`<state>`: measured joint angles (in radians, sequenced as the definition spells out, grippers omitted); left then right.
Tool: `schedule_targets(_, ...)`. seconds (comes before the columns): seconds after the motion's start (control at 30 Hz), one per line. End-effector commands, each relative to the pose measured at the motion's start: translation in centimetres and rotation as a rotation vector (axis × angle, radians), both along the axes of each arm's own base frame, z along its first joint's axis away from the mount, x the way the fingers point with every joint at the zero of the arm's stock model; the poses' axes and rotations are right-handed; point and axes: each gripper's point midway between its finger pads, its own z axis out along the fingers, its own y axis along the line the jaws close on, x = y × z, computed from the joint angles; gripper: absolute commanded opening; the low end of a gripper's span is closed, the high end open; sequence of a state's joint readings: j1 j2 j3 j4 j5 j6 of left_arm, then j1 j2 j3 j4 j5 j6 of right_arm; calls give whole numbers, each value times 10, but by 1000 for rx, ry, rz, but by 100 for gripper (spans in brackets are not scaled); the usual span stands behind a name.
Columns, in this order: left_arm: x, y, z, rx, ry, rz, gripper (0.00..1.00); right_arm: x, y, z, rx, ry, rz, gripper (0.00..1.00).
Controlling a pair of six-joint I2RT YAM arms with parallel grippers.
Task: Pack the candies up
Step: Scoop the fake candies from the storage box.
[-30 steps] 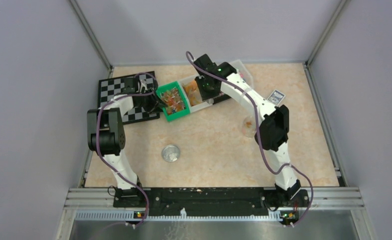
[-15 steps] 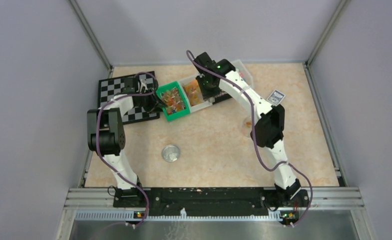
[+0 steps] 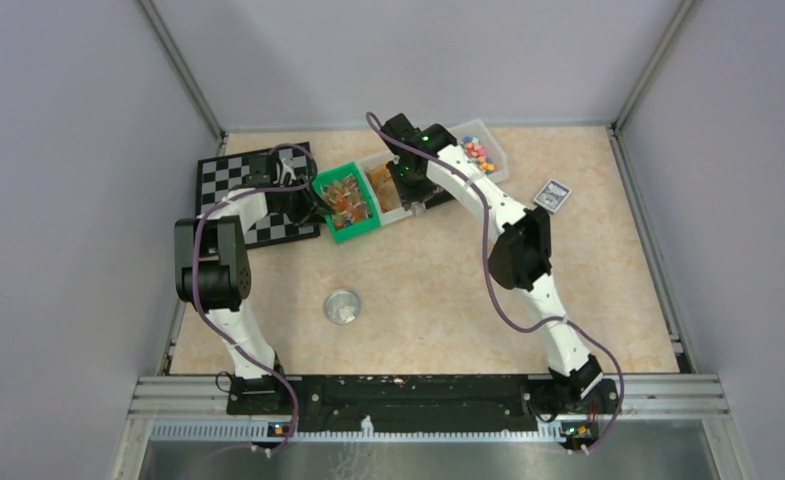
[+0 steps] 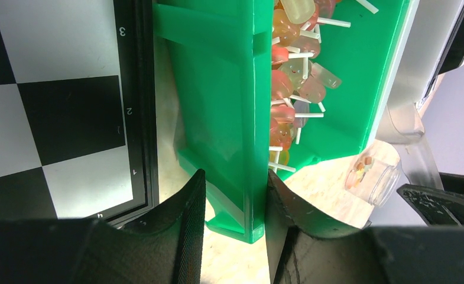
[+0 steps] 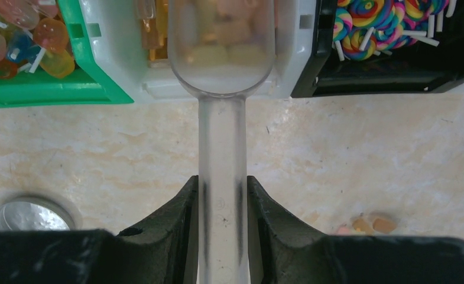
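My right gripper (image 3: 409, 186) (image 5: 222, 184) is shut on the handle of the clear scoop (image 5: 221, 65). The scoop's bowl hangs over the near end of the white bin (image 3: 396, 207) (image 5: 120, 65), which holds pale orange candies (image 3: 382, 185) (image 5: 149, 35). My left gripper (image 3: 298, 206) (image 4: 232, 177) is shut on the left wall of the green bin (image 3: 344, 234) (image 4: 229, 106) of lollipops. A clear jar (image 4: 374, 174) with a few orange-red candies shows in the left wrist view. In the top view it is hidden behind my right arm.
A black bin of swirl lollipops (image 5: 389, 77) sits right of the white bin. A clear bin of coloured sweets (image 3: 476, 152) is at the back right. A chessboard (image 3: 230, 178), a silver lid (image 3: 342, 306) (image 5: 31, 214) and a small packet (image 3: 553, 194) lie on the table.
My right gripper has moved down and its elbow has shifted slightly left. The coloured-sweets bin is now uncovered and the jar is hidden. The left arm has not moved.
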<state>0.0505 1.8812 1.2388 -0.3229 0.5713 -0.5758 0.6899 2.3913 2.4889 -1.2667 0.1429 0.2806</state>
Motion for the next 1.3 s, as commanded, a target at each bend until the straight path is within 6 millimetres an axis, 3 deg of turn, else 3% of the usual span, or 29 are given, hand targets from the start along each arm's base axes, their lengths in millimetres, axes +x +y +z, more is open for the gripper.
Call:
schedule_targets(0.0, 0, -7, 3, -9, -1, -16, 42, 17, 0, -9, 34, 7, -28, 0)
schedule_targets(0.27, -2, -9, 1, 4, -1, -27, 41, 45, 19, -11, 125, -104, -45, 0)
schedule_targets(0.73, -2, -9, 3, 5, -3, -32, 41, 47, 30, -27, 207, -177, -29, 0)
schedule_targets(0.9, -1, -9, 3, 5, -4, -31, 41, 42, 26, -22, 241, -222, -29, 0)
schedule_targets(1.27, 0, -10, 9, 0, -22, -44, 41, 33, 14, 13, 284, -328, -3, 0)
